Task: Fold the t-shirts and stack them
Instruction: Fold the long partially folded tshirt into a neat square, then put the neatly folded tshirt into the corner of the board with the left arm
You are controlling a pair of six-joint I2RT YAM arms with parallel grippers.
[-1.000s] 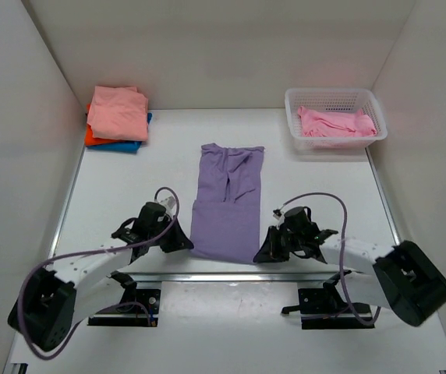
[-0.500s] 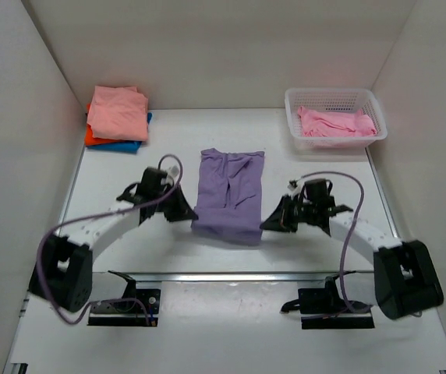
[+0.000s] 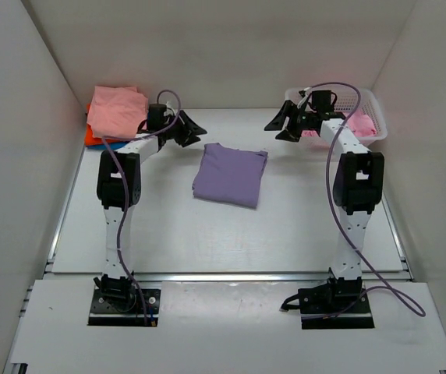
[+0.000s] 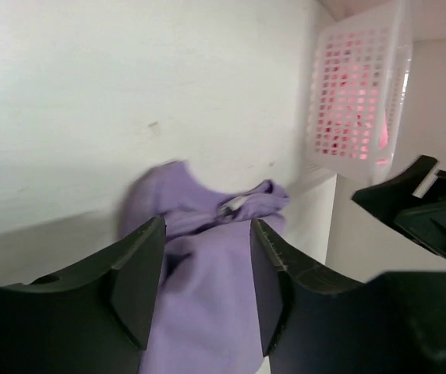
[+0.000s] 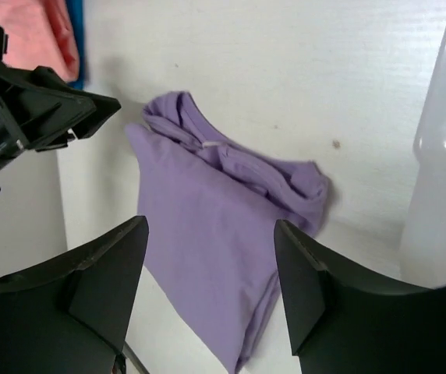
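The folded lavender t-shirt (image 3: 231, 178) lies flat a little beyond the middle of the table (image 3: 168, 234). It is a low obstacle with bare tabletop on every side. The widest free stretch runs from it to the near edge, between the left arm (image 3: 112, 202) and the right arm (image 3: 353, 210), which rise from that edge and reach toward the far one. A stack of t-shirts (image 3: 118, 109) fills the far left corner, and the left gripper (image 3: 197, 132) hangs near it, fingers apart. The basket (image 3: 367, 96) takes the far right corner, with the right gripper (image 3: 274, 131), also spread, at its left side. Bare table lies between the two grippers. Walls (image 3: 20, 156) close the left, right and far edges.
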